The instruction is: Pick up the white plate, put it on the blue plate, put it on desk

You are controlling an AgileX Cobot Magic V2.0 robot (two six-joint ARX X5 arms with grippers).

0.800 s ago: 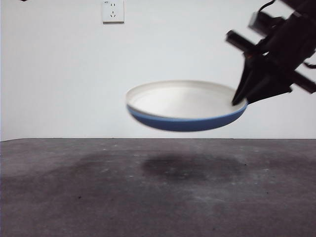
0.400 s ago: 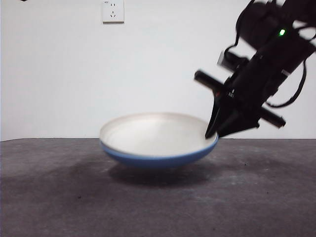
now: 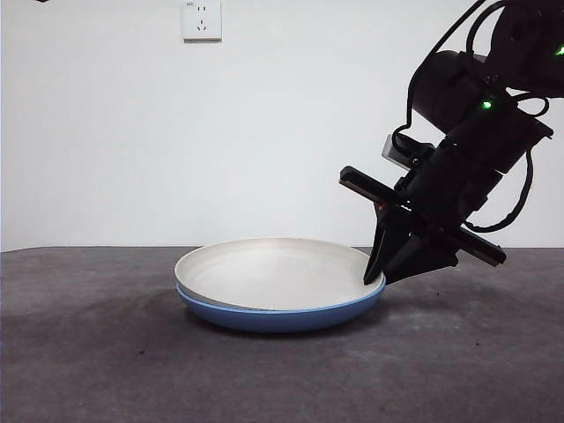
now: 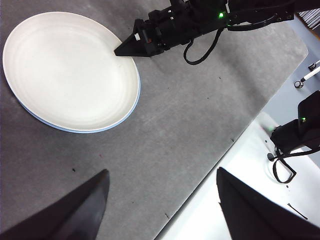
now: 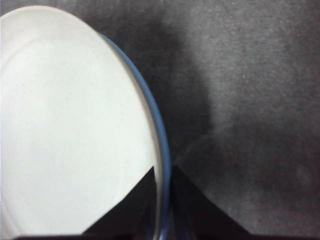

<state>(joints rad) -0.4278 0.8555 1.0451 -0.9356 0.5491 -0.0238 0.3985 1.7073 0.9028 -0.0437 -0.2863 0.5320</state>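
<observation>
On the wall at the upper left of the front view sits a white power socket point(image 3: 202, 19). Below it the dark mottled bench point(image 3: 88, 352) runs across the whole frame. Near its middle rests the blue plate point(image 3: 273, 315), bottom on the bench, with the white plate point(image 3: 264, 273) nested inside it so that only a band of blue shows under the cream rim. The pair appears to sit flat, though the low camera angle makes a slight tilt hard to rule out.

At the right rim of the stack is the right end effector point(image 3: 377, 275), reaching down from the upper right on its black arm. Its wrist view shows the two dark jaws nearly closed, one on the white plate point(image 5: 75, 125) and the other outside the blue plate point(image 5: 162, 145), pinching both rims between them.

The left end effector point(image 4: 162, 200) hangs high above the bench, jaws spread wide and holding nothing. From its camera the white plate point(image 4: 70, 70) nearly covers the blue plate point(image 4: 131, 111), which shows only as a thin crescent, and the right end effector point(image 4: 120, 51) meets the rim at the plates' edge. Past the bench point(image 4: 190, 115) edge lies a pale floor.
</observation>
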